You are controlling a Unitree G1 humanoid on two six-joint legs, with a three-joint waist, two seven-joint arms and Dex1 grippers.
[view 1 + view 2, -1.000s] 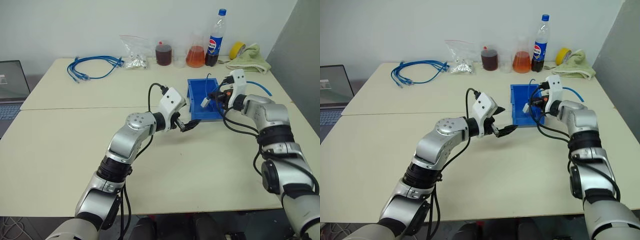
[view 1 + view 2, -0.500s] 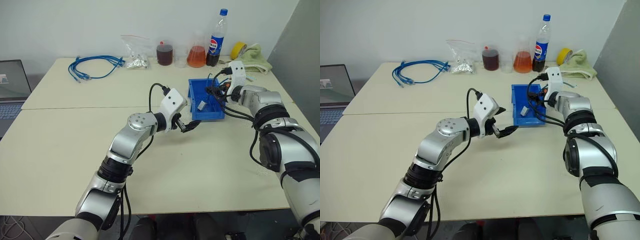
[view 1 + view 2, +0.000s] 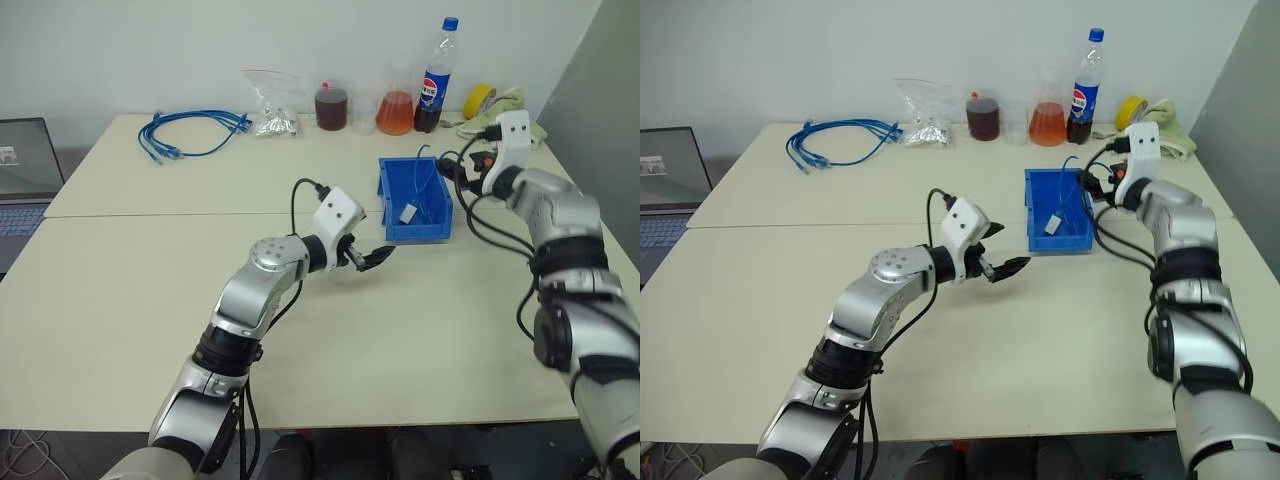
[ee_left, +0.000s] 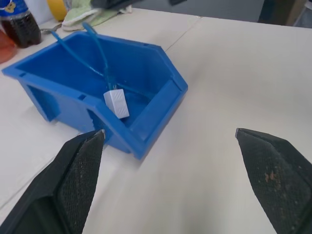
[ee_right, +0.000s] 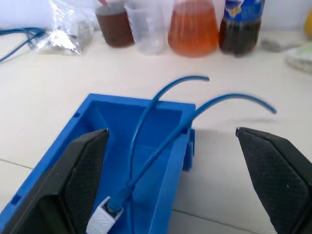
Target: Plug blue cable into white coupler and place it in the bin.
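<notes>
1. I see the white coupler (image 4: pixel 116 103), with the blue cable (image 5: pixel 161 105) plugged in, lying inside the bin (image 3: pixel 392 228).
2. Right gripper (image 3: pixel 455 172) and left gripper (image 3: pixel 372 257) spread, empty.
3. I'd lift clear without snagging the cable ends.

the worktop (image 3: pixel 120 300) is overlooked from head height; the bin (image 4: pixel 141 63) is shared closely by both wrist views.

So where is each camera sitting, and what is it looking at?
Left eye, right eye: on the head, looking down over the table; both arms show.
Left wrist: on the left arm, facing the bin from its low front lip; its open fingers show.
Right wrist: on the right arm, facing the bin's other end; its open fingers show.
All views share the bin holding the white coupler plugged onto the blue cable.
</notes>
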